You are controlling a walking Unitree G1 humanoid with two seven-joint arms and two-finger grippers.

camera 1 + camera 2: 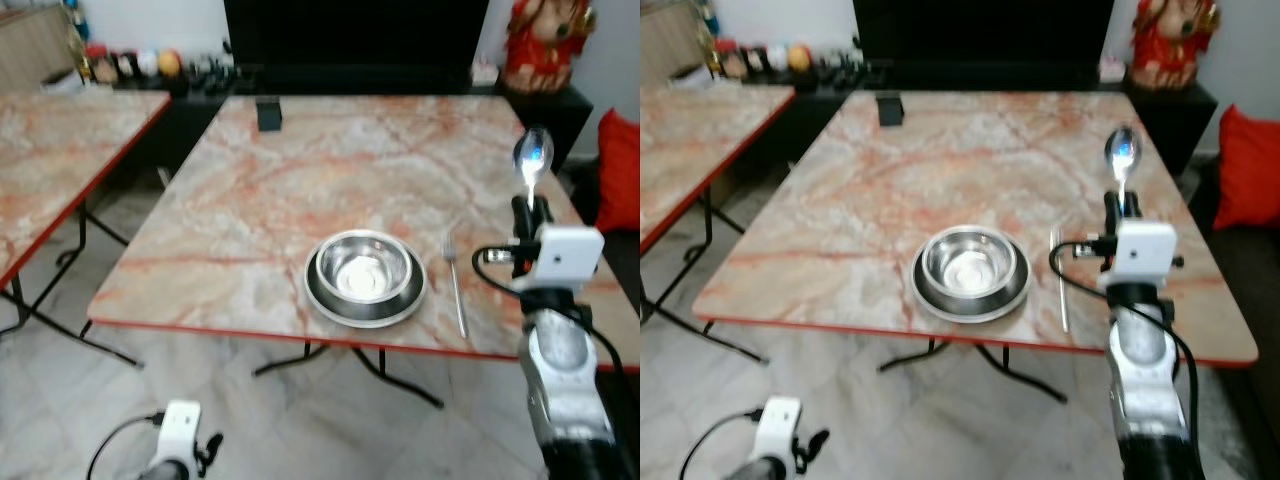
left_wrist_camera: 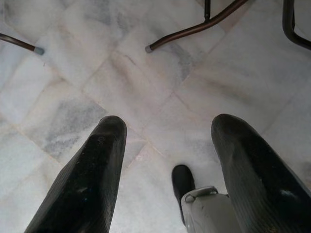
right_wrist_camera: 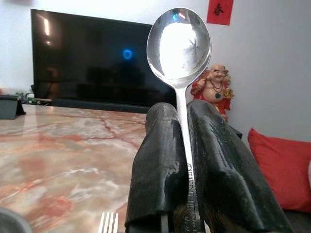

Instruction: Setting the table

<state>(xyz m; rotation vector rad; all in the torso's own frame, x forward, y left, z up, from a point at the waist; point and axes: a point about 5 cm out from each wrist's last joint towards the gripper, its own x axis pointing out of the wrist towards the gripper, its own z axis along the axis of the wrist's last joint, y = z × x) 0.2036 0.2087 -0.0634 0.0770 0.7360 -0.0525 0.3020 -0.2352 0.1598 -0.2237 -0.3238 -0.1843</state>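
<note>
**Spoon in hand, not yet laid; place setting two-thirds complete**

The right gripper (image 3: 181,160) is clamped on the handle of a spoon (image 1: 532,156), fingers (image 3: 158,165) pressed against it from both sides. The spoon stands upright with its bowl uppermost, well above the tabletop. The grip sits low on the handle, which leaves the bowl end free; this suggests the spoon will have to be tipped down flat before release.

The gripper hovers over the right part of the table (image 1: 300,170), near its front edge. Just beside it, toward the centre, a fork (image 1: 455,285) lies flat, tines pointing away from the robot. Further in, a steel bowl (image 1: 363,268) sits inside a plate (image 1: 330,302), close to the front edge so a diner could reach it. The fork lies parallel to the plate's right side, apart from it.

Judgement: the spoon belongs alongside the fork, probably on its outer side, where bare tabletop remains. Risk: that strip is near the table's right edge, and a steel spoon may slide or clatter on polished marble if let go from height.

The left gripper (image 2: 165,170) hangs idle below table level, fingers spread apart and holding nothing, over the tiled floor (image 2: 160,87).

A small dark box (image 1: 268,115) stands at the far side of the table, clear of the work.
</note>
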